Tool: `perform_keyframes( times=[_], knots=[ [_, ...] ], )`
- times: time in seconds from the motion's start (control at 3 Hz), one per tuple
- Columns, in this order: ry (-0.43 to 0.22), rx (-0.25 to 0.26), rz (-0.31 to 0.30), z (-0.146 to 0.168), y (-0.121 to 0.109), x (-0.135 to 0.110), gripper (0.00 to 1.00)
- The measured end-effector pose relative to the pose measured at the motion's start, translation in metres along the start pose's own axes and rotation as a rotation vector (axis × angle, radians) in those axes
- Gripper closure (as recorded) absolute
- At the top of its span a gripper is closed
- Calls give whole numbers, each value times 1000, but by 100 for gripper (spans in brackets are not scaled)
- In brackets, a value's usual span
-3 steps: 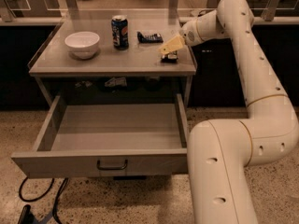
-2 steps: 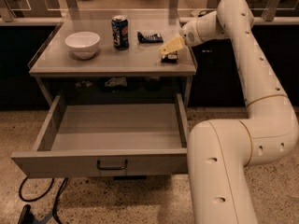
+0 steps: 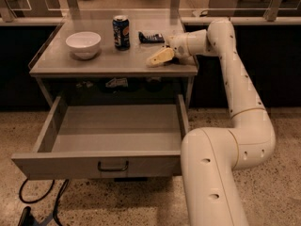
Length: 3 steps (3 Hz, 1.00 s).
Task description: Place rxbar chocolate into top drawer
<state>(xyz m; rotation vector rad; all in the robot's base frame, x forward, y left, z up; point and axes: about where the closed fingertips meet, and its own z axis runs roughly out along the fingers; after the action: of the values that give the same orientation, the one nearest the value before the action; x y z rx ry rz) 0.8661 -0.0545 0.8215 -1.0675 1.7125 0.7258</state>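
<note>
gripper (image 3: 160, 57) at table (image 3: 94, 66) front-right — rxbar chocolate (image 3: 172, 60) beneath, axis hidden

Grey flat-topped table (image 3: 56, 64): white round ceramic bowl (image 3: 83, 44) near its left edge, dark blue soda can (image 3: 121, 32) mid-rear, dark flat packet (image 3: 151, 36) just right of the can. Cream gripper (image 3: 155, 60) low at the front right corner.

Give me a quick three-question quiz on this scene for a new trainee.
1. True or false: the top drawer is pulled open.
2. Which stands nearer the gripper? A: the white bowl. B: the soda can.
3. Fill in: the gripper is over the ___, not over the drawer.
Key: 1 true; 2 B; 3 table.
</note>
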Motion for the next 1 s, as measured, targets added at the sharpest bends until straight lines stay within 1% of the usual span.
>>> perform_keyframes(
  times=[0.33,0.67,1.0],
  knots=[
    [1,0,0,0,0,0,0],
    [30,22,-5,-5,-4,1,0],
    [124,141,0,-52,-29,9,0]
  ],
)
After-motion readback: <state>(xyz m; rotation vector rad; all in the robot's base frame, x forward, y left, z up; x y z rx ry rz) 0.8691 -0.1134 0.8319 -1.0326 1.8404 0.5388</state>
